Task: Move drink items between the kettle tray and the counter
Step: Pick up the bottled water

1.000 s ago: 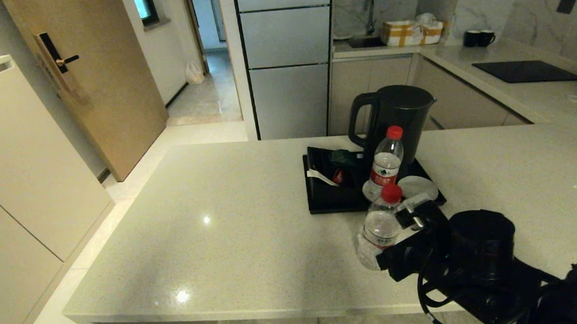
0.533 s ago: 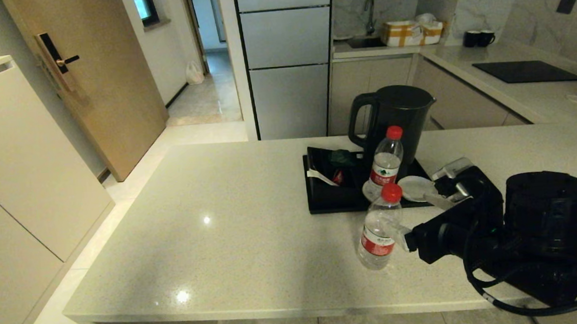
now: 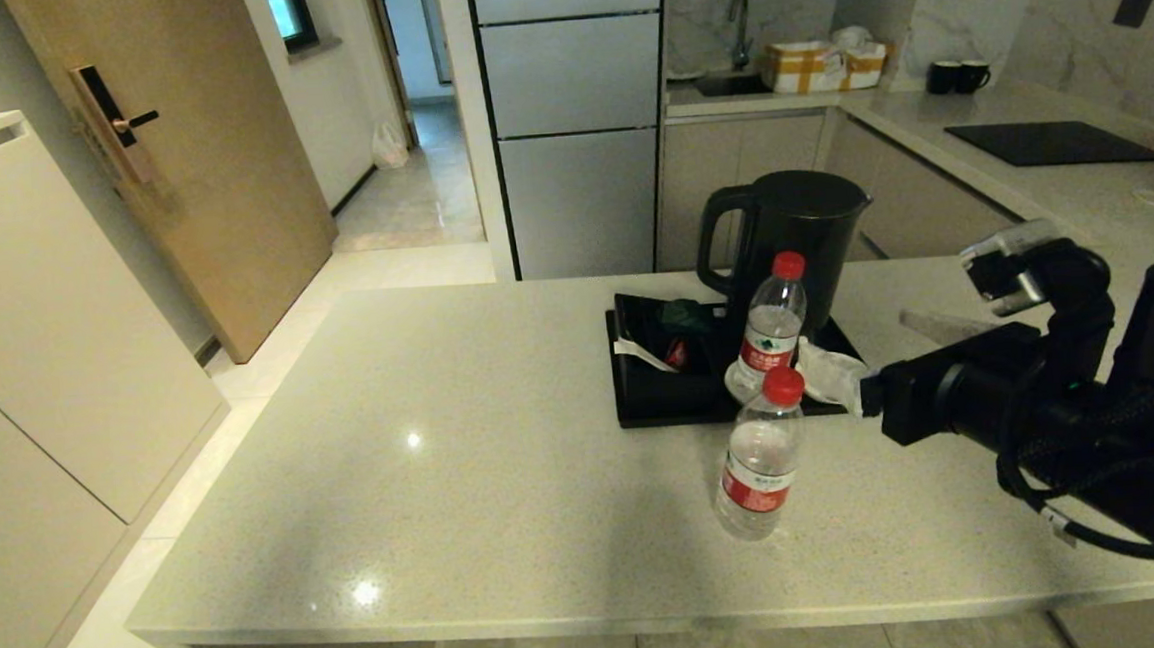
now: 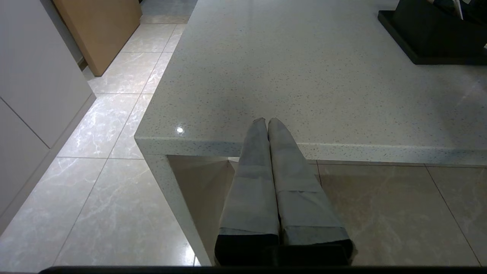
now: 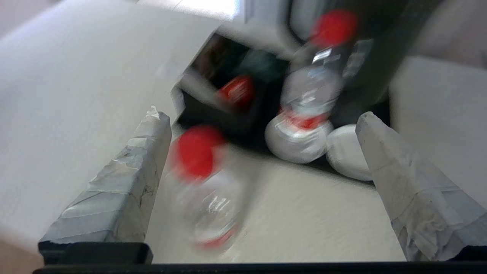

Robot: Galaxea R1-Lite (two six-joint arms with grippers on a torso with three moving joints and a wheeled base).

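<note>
- Bottles: one water bottle (image 3: 758, 458) is set upright on the counter (image 3: 506, 469), just off the kettle tray (image 3: 643, 415); the second bottle (image 3: 773, 327) is left on the tray by the kettle (image 3: 797, 230).
- Right gripper (image 3: 875, 361) is held beside the tray, jaws spread wide, nothing grasped.
- Left gripper (image 4: 268, 125) is parked at the counter edge, fingers pressed together.
- Judged half done.

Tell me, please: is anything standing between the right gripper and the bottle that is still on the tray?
Yes, a white coaster. The open right gripper hangs beside the tray, and the tray bottle stands just past one white coaster. The other bottle stands on the counter, nearer, off that line.
</note>
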